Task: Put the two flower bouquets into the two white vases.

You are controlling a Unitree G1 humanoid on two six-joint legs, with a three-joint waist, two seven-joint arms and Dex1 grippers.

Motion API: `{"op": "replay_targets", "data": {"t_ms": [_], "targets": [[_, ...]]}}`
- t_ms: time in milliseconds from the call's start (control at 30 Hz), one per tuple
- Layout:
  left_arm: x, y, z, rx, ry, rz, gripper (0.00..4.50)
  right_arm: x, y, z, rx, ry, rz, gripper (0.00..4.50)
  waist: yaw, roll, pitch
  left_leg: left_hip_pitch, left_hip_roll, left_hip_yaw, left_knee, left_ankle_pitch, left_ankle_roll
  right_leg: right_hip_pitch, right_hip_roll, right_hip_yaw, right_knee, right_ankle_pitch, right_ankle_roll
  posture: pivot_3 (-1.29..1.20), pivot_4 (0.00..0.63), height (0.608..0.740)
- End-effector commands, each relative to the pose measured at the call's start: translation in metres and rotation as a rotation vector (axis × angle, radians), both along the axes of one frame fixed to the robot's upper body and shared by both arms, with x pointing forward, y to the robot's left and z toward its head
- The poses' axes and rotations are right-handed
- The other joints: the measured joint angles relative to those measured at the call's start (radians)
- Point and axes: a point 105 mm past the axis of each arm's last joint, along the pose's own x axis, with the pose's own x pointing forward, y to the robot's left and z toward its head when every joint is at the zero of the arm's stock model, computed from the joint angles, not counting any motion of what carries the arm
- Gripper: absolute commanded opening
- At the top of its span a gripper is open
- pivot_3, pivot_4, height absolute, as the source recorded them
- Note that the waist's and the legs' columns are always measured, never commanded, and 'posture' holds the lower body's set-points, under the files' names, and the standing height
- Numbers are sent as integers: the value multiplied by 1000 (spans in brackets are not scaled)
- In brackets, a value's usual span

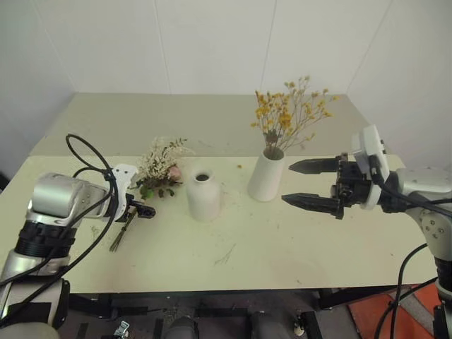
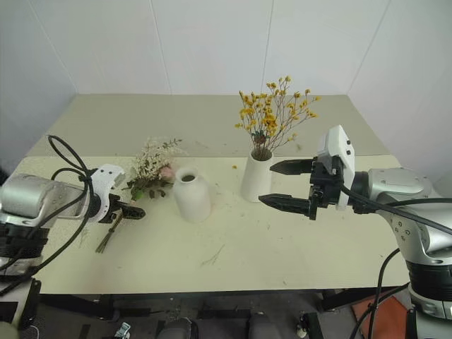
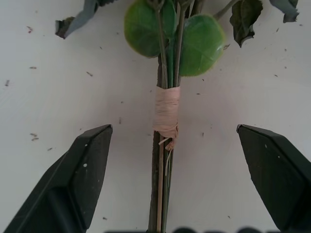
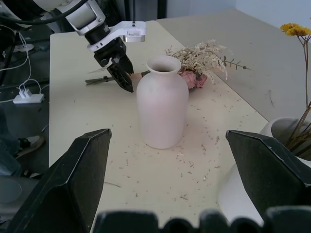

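The left gripper (image 3: pixel 170 179) is hovering with its two black wedge-shaped fingers (image 3: pixel 80 177) standing wide apart, straddling the thin green stems of the pink rose bouquet (image 1: pixel 161 169) without touching them. A band of pale tape (image 3: pixel 166 110) is binding those stems just below two round green leaves. The bouquet is lying flat on the cream table (image 1: pixel 282 240), its pink roses and whitish feathery sprigs pointing toward the far edge, its stems toward the near edge. Just beside it, the shorter vase (image 1: pixel 203 193), matte white, rounded and narrow-necked, is standing upright and empty. The right gripper (image 1: pixel 311 183) is hanging level above the table with its tapered black fingers (image 1: pixel 316 166) spread apart, holding nothing, pointing toward the taller vase (image 1: pixel 267 176). That plain white cylinder is standing near the shorter vase and is holding the yellow bouquet (image 1: pixel 286 113), whose tiny yellow-orange blossoms are fanning out on wiry stems. Fine dry plant crumbs are lying scattered across the tabletop.
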Motion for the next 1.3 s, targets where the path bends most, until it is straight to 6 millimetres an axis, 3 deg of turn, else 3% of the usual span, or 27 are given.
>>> {"op": "replay_targets", "data": {"t_ms": [33,200,400,500,633,700,900,1100,1300], "targets": [[12,1,10,11,-68,-6,3252,-5,0,9,0,-52,13,4500,3,0,0,0,0,0,0,0,0,0,0,0,0,0,0,0,150,740],[15,4,8,3,-94,17,1817,-6,-1,8,-5,-48,13,4500,7,0,0,0,0,0,0,0,0,0,0,0,0,0,0,0,150,740],[16,20,13,13,-146,117,201,-6,-3,7,-12,-44,7,4500,7,0,0,0,0,0,0,0,0,0,0,0,0,0,0,0,150,740],[25,26,39,33,-356,146,146,-6,-3,6,-17,-38,14,4500,6,0,0,0,0,0,1,0,0,0,0,0,1,0,0,0,150,740],[21,20,104,-72,-756,97,146,-7,-1,12,9,-32,27,4500,9,-1,0,-2,0,0,2,0,0,-1,-1,-1,0,1,0,0,150,740],[10,8,134,-167,-895,0,146,-6,-2,12,14,-32,23,4500,9,-1,0,-4,0,-1,3,0,0,-1,-2,-1,0,1,0,0,150,740],[-16,-35,200,-521,-1067,-287,146,-3,1,8,24,-33,20,4500,14,-1,0,-3,0,-1,5,0,0,1,-2,-3,0,1,1,0,150,740],[-36,-69,233,-780,-1101,-586,146,-3,5,5,49,-42,7,4500,8,-1,0,-4,0,-1,6,0,0,1,-2,-3,0,1,2,0,150,740],[-27,-89,227,-808,-1040,-688,146,-8,6,2,66,-52,-21,4500,7,-1,0,-3,0,-1,6,0,0,1,-2,-3,0,1,2,0,150,740]]}}
